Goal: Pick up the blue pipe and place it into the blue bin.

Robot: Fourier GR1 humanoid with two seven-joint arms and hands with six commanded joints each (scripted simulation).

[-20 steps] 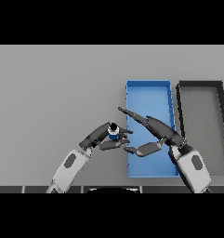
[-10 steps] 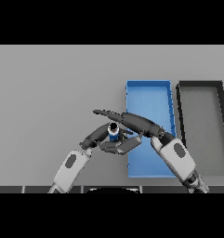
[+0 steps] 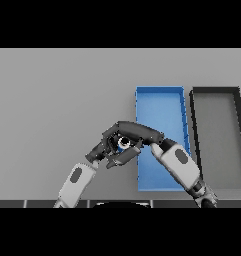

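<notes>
The blue pipe (image 3: 123, 143) is a short blue tube with a dark opening, showing only in part just left of the blue bin (image 3: 160, 103). My right hand (image 3: 137, 131) reaches over the bin's left wall and is shut on the pipe, fingers arched over its top and thumb underneath. Touching that cluster from the left is my left hand (image 3: 98, 151), its fingers closed round the pipe. Most of the pipe's body is hidden by the two hands. I cannot tell whether it rests on the table or is lifted.
A dark grey bin (image 3: 216, 116) stands right beside the blue bin, to its right. My right forearm (image 3: 179, 167) lies across the blue bin's near half. Grey table (image 3: 57, 95) stretches to the left and back.
My right hand has swung left from over the blue bin to the pipe, and its straight fingers have curled round it. The left hand has stayed in place.
</notes>
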